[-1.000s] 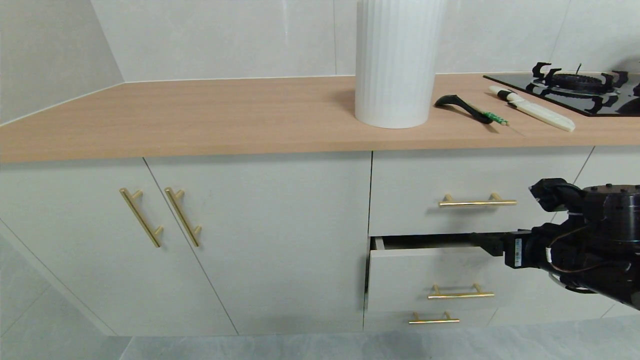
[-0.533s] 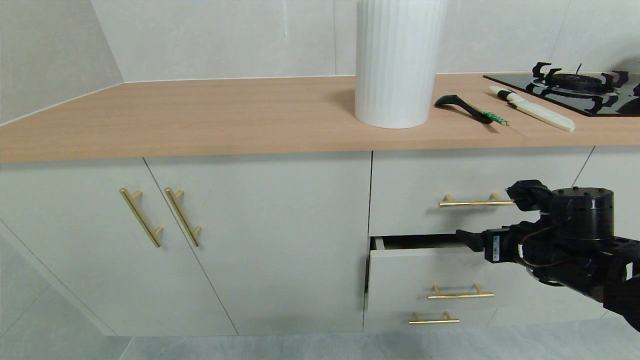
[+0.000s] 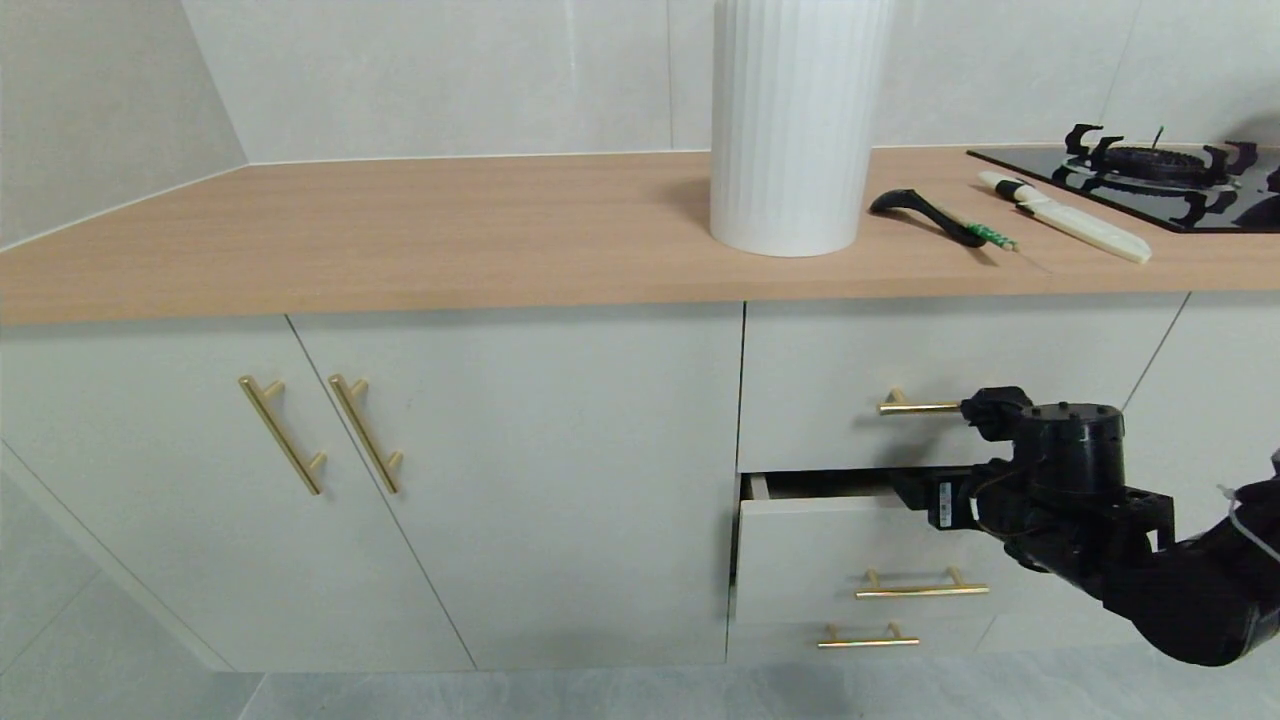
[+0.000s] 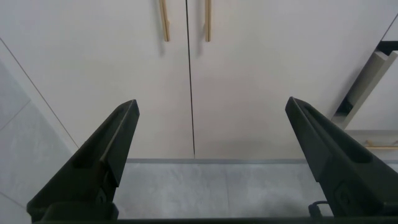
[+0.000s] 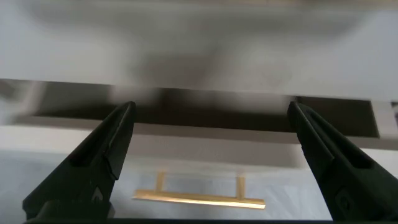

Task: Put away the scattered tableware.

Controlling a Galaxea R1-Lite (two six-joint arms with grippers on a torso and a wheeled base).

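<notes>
Black against pale cabinets (image 3: pixel 520 480), the right hand (image 3: pixel 912 488), spread and empty, had slid leftward in the frame to the gap of the ajar drawer (image 3: pixel 840 540), likely to widen it, while spoon (image 3: pixel 925 215) and knife (image 3: pixel 1065 220) lay on the table (image 3: pixel 450 230) at upper right.

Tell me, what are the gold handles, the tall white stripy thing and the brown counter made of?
Gold handles: probably metal with a brass-coloured, softly shiny finish, since they catch pale highlights.
Tall white stripy thing: maybe ceramic or plastic. It is matte with upright ridges, but I can't tell which.
Brown counter: wood or wood-look laminate, smooth, with fine grain lines.
</notes>
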